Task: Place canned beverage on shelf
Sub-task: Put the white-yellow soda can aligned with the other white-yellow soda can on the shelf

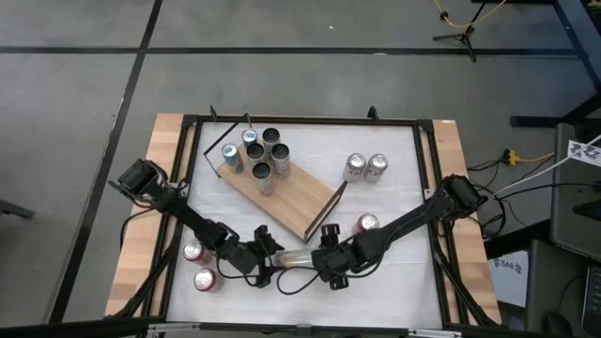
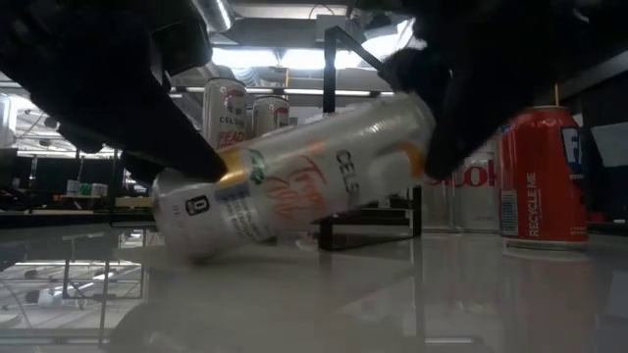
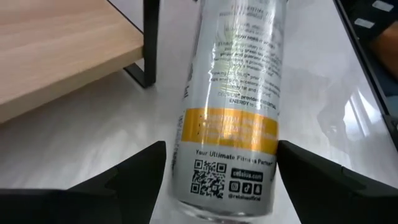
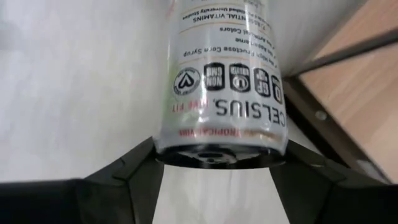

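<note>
1. While the bench (image 1: 394, 272) carries loose cans, the shelf (image 1: 291, 195) stands mid-bench, six cans at its far end.
2. A slim white can (image 1: 293, 255) lies tilted near the shelf's near end.
3. The left gripper (image 1: 266, 261) and right gripper (image 1: 322, 259) each clasp one end in their fingers.
4. Judged mid-handover: one must release, the other upend and shelve it.

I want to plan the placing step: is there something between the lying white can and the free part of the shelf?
Nothing visible blocks it. The white can lies just in front of the shelf, both grippers at its ends. The standing cans occupy only the board's far end.
</note>
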